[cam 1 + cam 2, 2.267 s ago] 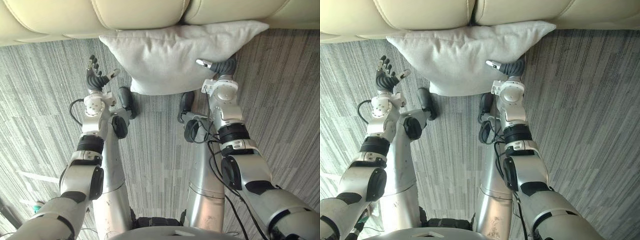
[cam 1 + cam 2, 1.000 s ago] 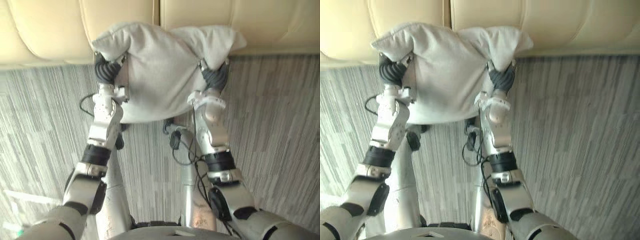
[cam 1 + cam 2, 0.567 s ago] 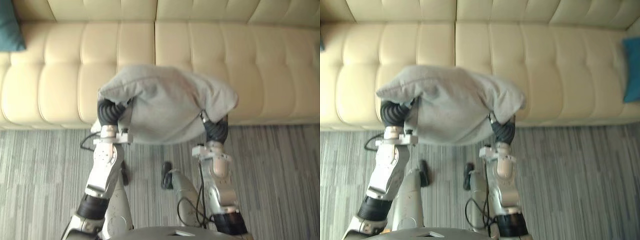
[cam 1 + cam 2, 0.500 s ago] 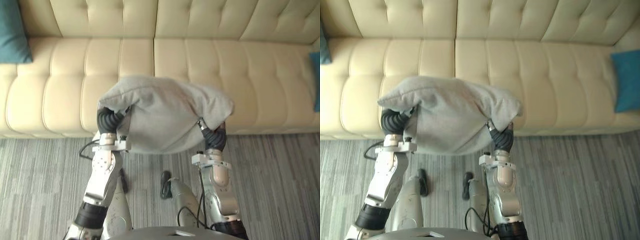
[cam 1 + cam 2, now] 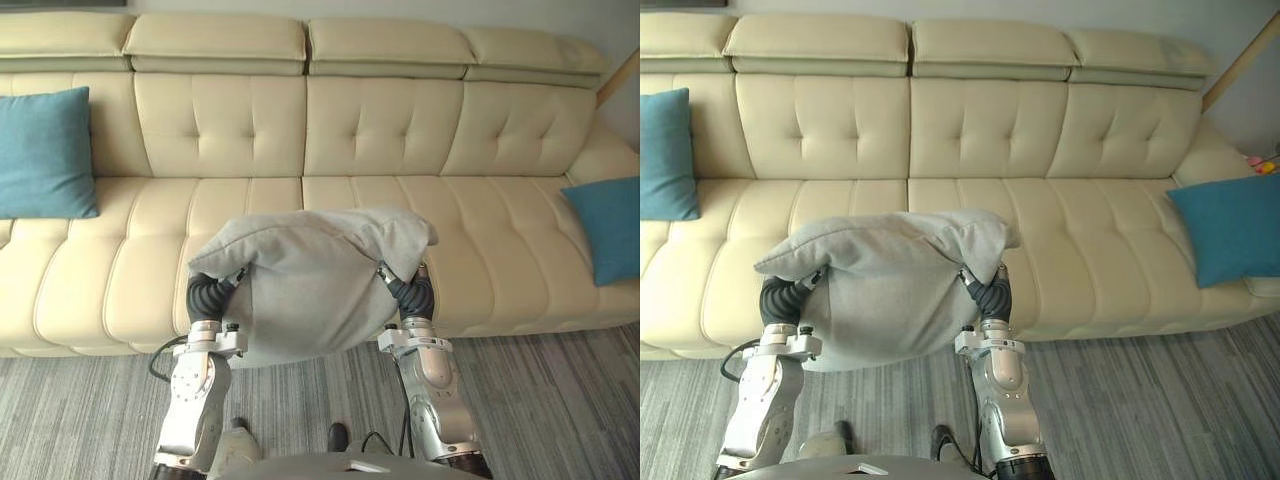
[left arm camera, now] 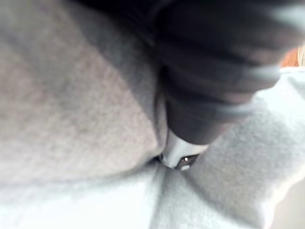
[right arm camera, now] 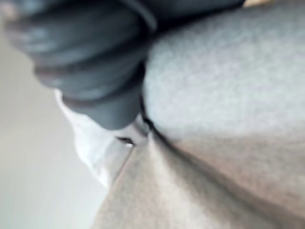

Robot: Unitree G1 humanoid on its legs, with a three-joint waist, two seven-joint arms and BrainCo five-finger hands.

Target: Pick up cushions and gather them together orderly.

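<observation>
Cream tufted sofa (image 5: 370, 130) stands on grey striped carpet (image 5: 560, 400)

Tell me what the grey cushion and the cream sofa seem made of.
Grey square cushion: matte woven fabric, apparently; it sags and creases. Cream tufted sofa: leather or imitation, smooth with slight sheen on its padded panels.

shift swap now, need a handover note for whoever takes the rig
Left robot hand and right robot hand: each pressed against one side of the grey cushion, grip hidden by fabric.
Cushion held up in front of the sofa seat; teal cushions at each sofa end.
Done: grey cushion off the floor.
Left: set it on the sofa, gather the teal ones beside it.
</observation>
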